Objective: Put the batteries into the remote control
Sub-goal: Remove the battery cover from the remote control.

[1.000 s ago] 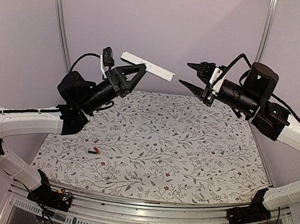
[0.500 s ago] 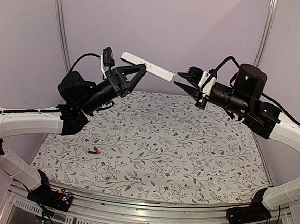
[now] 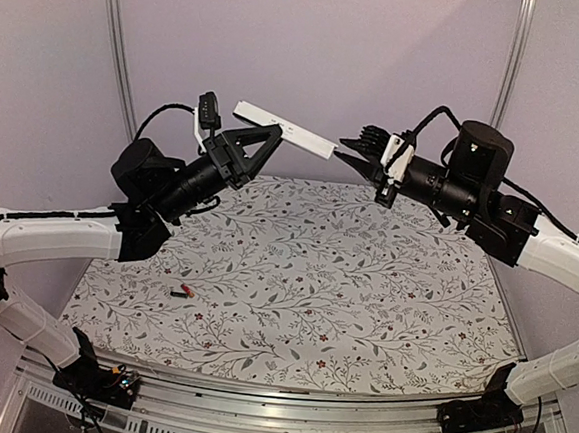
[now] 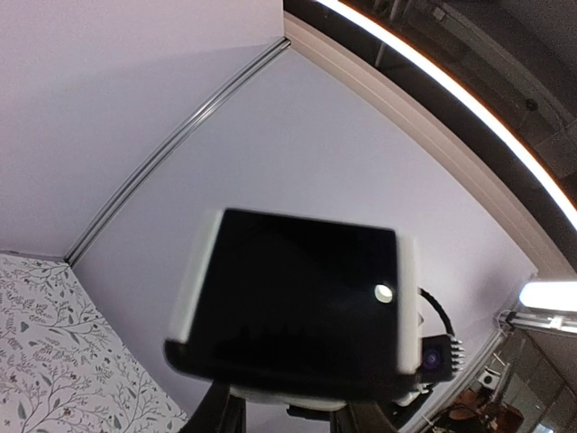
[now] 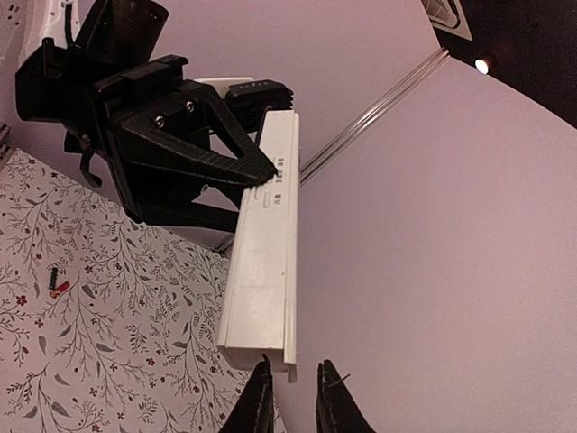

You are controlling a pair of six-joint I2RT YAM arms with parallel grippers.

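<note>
My left gripper [image 3: 265, 136] is shut on the white remote control [image 3: 284, 129] and holds it high above the table, well in front of the back wall. In the left wrist view the remote's black end [image 4: 297, 298] fills the middle, with my left gripper [image 4: 288, 413] below it. My right gripper [image 3: 342, 149] is open a narrow gap and empty, its tips at the remote's free right end. In the right wrist view the remote [image 5: 266, 253] runs away from my right gripper [image 5: 295, 368], with one fingertip [image 5: 263, 365] right at its near end. A red and a dark green battery lie on the table at the left; they also show in the right wrist view [image 5: 57, 286].
The floral tablecloth [image 3: 325, 279] covers the table below both arms. The purple back wall and its metal posts [image 3: 118, 43] stand well behind the raised grippers. The left gripper's black body [image 5: 153, 135] sits just behind the remote in the right wrist view.
My right gripper has moved left to the remote's free end, and its jaws have narrowed. The left arm and remote have stayed still.
</note>
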